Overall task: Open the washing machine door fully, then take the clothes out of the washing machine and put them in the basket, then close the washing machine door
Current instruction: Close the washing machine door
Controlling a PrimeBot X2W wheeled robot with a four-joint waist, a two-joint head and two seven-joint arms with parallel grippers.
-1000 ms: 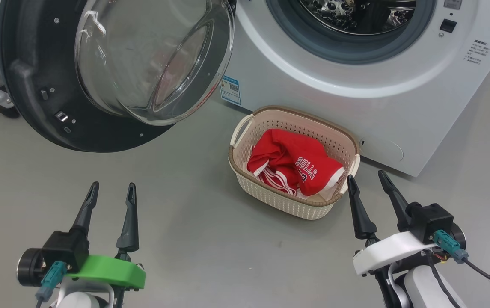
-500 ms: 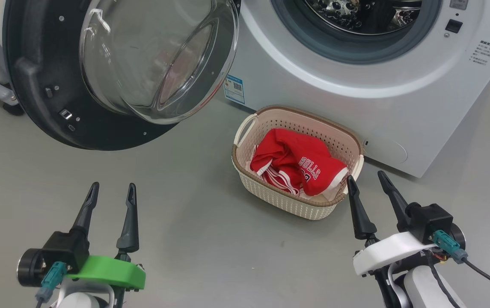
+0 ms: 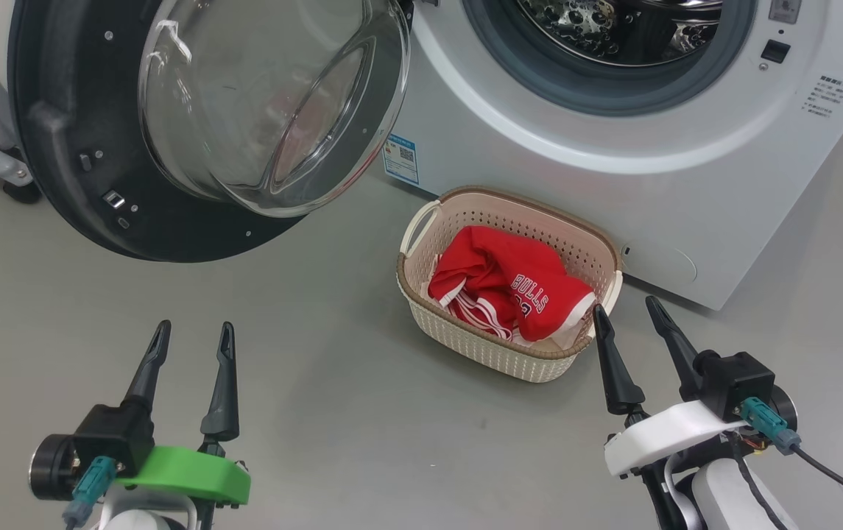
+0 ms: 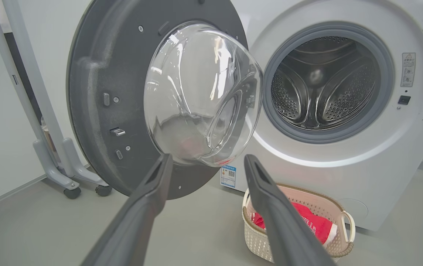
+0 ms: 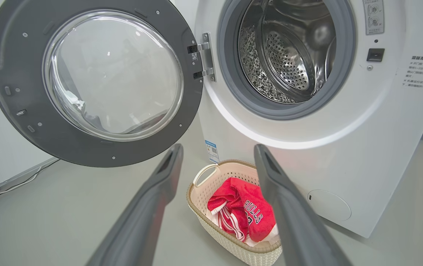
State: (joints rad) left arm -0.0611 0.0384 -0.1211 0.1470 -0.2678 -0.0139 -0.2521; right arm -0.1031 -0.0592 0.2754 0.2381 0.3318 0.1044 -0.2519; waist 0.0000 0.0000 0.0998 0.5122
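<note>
The washing machine (image 3: 649, 191) stands ahead with its steel drum (image 4: 326, 85) bare inside. The washing machine door (image 3: 90, 199) hangs wide open to the left, its glass bowl (image 3: 266, 103) bulging toward me. The clothes (image 3: 509, 294), a red "BULLS" jersey with some white fabric, lie in the cream basket (image 3: 465, 335) on the floor before the machine. My left gripper (image 3: 191, 333) is open and empty at the lower left, well short of the door. My right gripper (image 3: 623, 308) is open and empty, just right of the basket's near corner.
A grey wheeled stand (image 4: 60, 162) sits left of and behind the door. The door (image 5: 15, 92) juts out over the floor on my left. Bare grey floor (image 3: 362, 427) stretches between my grippers and the basket.
The head view has shifted slightly, so machine and basket sit a little differently in the picture. Both grippers stay open and in about the same places.
</note>
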